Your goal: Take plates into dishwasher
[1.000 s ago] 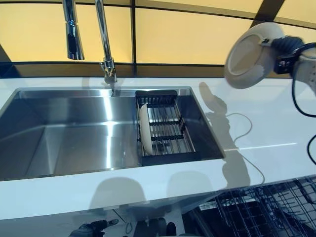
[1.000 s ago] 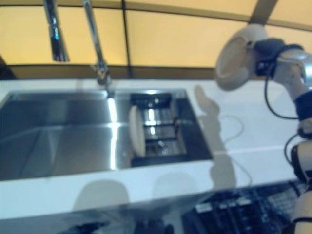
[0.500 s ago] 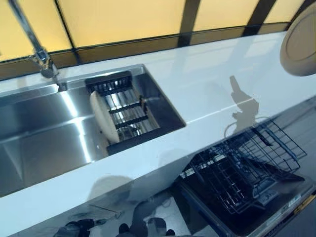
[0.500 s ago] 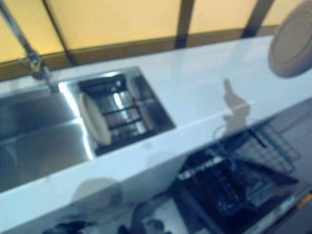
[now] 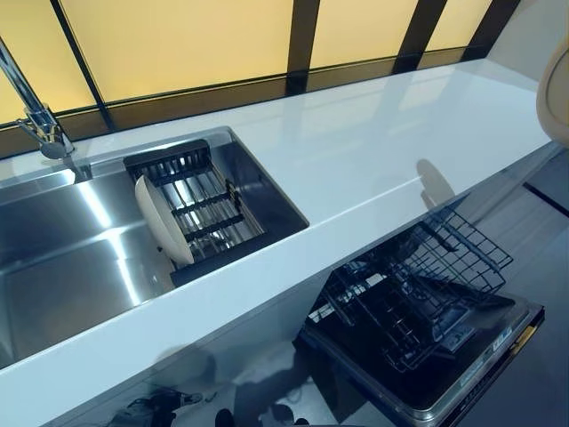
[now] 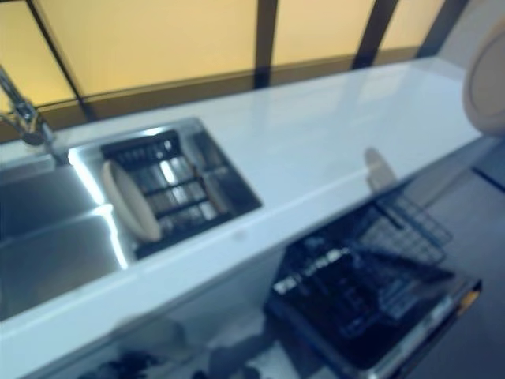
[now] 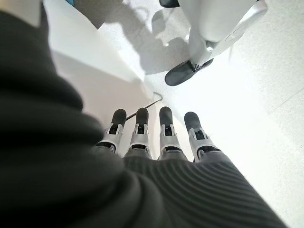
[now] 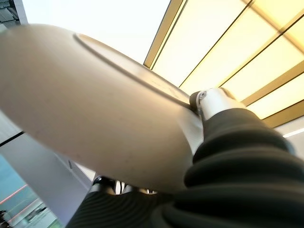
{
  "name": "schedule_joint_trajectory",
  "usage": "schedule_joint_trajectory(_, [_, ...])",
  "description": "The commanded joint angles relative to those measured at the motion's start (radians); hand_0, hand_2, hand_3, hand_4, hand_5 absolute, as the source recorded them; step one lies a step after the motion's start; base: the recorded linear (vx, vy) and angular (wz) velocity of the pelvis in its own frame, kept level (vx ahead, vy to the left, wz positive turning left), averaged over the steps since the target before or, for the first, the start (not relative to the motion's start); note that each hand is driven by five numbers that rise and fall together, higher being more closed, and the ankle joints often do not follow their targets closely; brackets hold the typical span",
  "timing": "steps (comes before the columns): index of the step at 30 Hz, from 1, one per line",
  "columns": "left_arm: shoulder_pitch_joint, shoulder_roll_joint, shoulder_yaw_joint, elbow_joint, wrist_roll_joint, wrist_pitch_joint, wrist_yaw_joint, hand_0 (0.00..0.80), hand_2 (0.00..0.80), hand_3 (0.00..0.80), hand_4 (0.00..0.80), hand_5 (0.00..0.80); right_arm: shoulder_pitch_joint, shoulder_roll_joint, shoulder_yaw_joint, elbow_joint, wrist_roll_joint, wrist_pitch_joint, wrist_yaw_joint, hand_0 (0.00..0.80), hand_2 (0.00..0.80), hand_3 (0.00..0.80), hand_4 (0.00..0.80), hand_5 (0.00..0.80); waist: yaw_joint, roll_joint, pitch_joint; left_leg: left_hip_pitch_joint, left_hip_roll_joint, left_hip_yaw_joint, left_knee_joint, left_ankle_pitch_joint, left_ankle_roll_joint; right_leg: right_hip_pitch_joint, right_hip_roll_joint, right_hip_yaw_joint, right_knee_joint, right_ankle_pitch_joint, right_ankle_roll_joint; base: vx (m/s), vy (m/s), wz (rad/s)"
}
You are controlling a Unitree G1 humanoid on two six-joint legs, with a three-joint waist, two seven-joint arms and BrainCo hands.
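Observation:
My right hand (image 8: 214, 101) is shut on a cream plate (image 8: 95, 109), thumb on its rim, fingers hidden behind it. In the left eye view only the plate's edge (image 5: 560, 98) shows at the far right, held high past the counter's end and above the open dishwasher (image 5: 444, 391). The dishwasher's lower wire rack (image 5: 427, 276) is pulled out and holds no plates. A second cream plate (image 5: 160, 221) stands on edge in the black drying rack (image 5: 209, 209) inside the sink. My left hand (image 7: 166, 133) hangs open over the floor.
The steel sink (image 5: 62, 267) and its tap (image 5: 40, 124) are at the left. The white counter (image 5: 373, 151) runs from the sink to the right, above the dishwasher. Yellow panels back the counter.
The camera has swung right and down, so the sink has slid left and the dishwasher has come into full view. The held plate is now at the view's right edge.

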Motion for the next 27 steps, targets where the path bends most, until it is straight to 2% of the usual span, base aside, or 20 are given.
schedule_joint_trajectory(1, [-0.025,0.025,0.001,0.04,0.027,-0.032,0.017,0.0,0.0,0.0,0.0,0.0,0.041,-0.084,-0.054,-0.04,-0.125,-0.117,0.024,0.8,0.8,0.8,0.8,0.8,0.001,0.008,-0.051,-0.041,-0.03,-0.018,-0.002,-0.003,-0.004,-0.005,0.026,0.011,0.053,-0.005,0.059,-0.073,-0.041,0.01])
schedule_joint_trajectory(5, [-0.018,0.027,0.013,0.031,0.045,-0.026,0.025,0.0,0.0,0.0,0.0,0.0,0.138,-0.092,-0.092,-0.096,-0.216,-0.178,0.054,0.8,0.8,0.8,0.8,0.8,-0.001,0.01,-0.042,-0.046,-0.025,-0.023,-0.002,0.001,-0.002,-0.017,0.032,0.01,0.075,-0.015,0.057,-0.066,-0.049,0.01])
schedule_joint_trajectory(13, [0.007,0.024,0.04,0.009,0.083,-0.039,0.018,0.0,0.0,0.0,0.0,0.0,0.386,-0.088,-0.209,-0.192,-0.384,-0.252,0.148,0.8,0.8,0.8,0.8,0.8,-0.003,0.012,-0.016,-0.059,-0.013,-0.03,-0.002,0.015,-0.002,-0.03,0.042,0.013,0.086,-0.018,0.054,-0.038,-0.061,0.01])
schedule_joint_trajectory(18, [0.009,0.03,0.042,-0.009,0.089,-0.049,0.017,0.0,0.0,0.0,0.0,0.0,0.499,-0.061,-0.274,-0.218,-0.448,-0.27,0.176,0.8,0.8,0.8,0.8,0.8,-0.003,0.017,0.003,-0.074,-0.007,-0.02,-0.002,0.025,-0.004,-0.036,0.044,0.017,0.079,-0.011,0.056,-0.042,-0.041,0.01])
schedule_joint_trajectory(27, [-0.006,0.043,0.041,-0.026,0.093,-0.055,0.012,0.0,0.0,0.0,0.0,0.0,0.581,-0.016,-0.293,-0.229,-0.537,-0.305,0.21,0.8,0.8,0.8,0.8,0.8,-0.005,0.032,0.045,-0.101,0.0,-0.011,-0.002,0.042,-0.011,-0.046,0.046,0.028,0.07,-0.002,0.055,-0.037,-0.023,-0.03])
